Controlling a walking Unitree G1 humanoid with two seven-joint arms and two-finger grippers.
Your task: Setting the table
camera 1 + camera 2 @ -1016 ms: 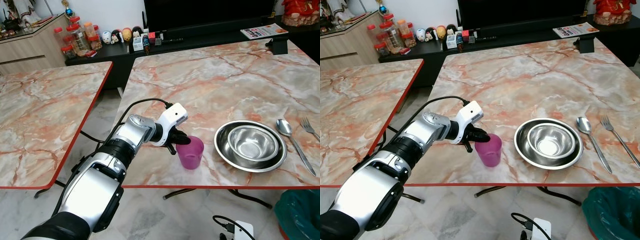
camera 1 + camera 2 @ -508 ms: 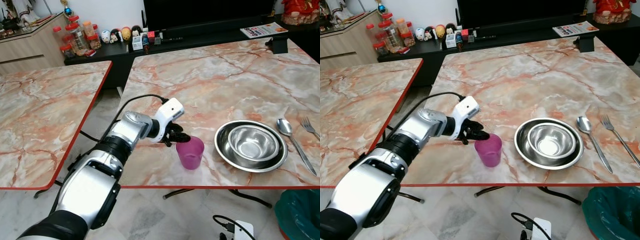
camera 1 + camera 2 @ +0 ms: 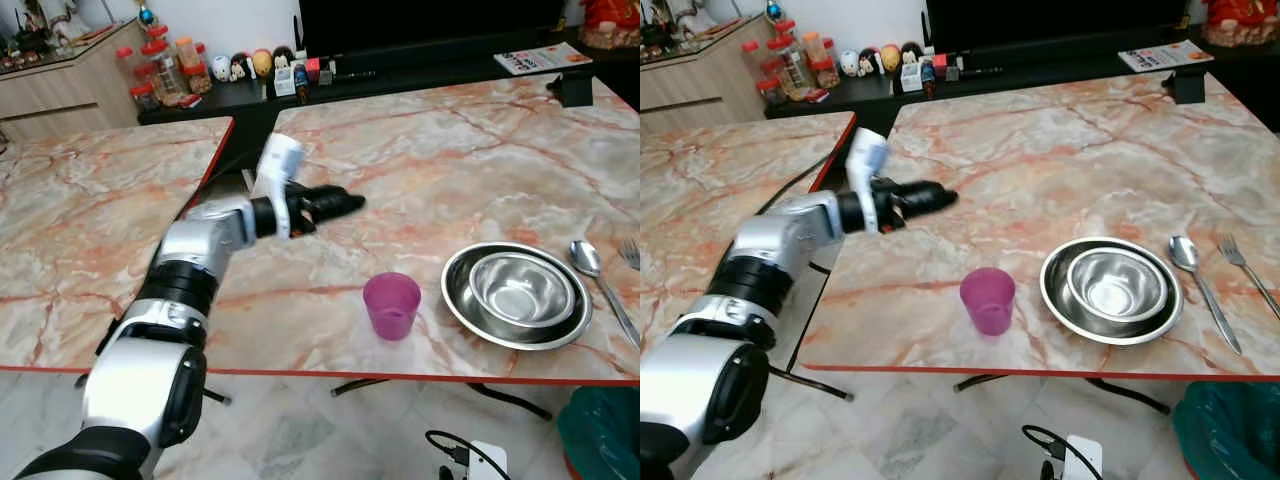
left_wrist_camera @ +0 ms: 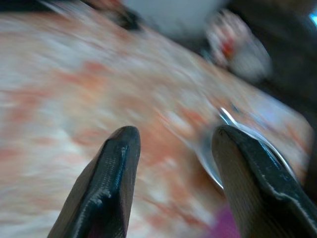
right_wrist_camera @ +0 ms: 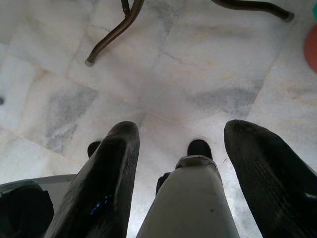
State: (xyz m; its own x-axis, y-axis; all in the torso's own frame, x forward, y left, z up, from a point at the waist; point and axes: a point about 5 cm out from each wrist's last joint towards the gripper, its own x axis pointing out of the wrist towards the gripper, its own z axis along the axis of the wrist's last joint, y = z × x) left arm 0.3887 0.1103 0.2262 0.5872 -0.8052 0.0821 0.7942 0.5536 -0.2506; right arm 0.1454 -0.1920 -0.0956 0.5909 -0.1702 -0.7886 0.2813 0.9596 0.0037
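Left pincer [image 3: 345, 203] spread and empty above the desk [image 3: 450, 150], well apart from the purple cup [image 3: 391, 305] standing just beside the nested steel bowls [image 3: 517, 293]; right pincer [image 5: 181, 163] spread over the floor.

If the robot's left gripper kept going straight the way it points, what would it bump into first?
Probably nothing soon. The left gripper, open and raised over the marble table, points rightward across bare tabletop. The purple plastic cup sits nearer the edge, off that line. Depth is hard to judge.
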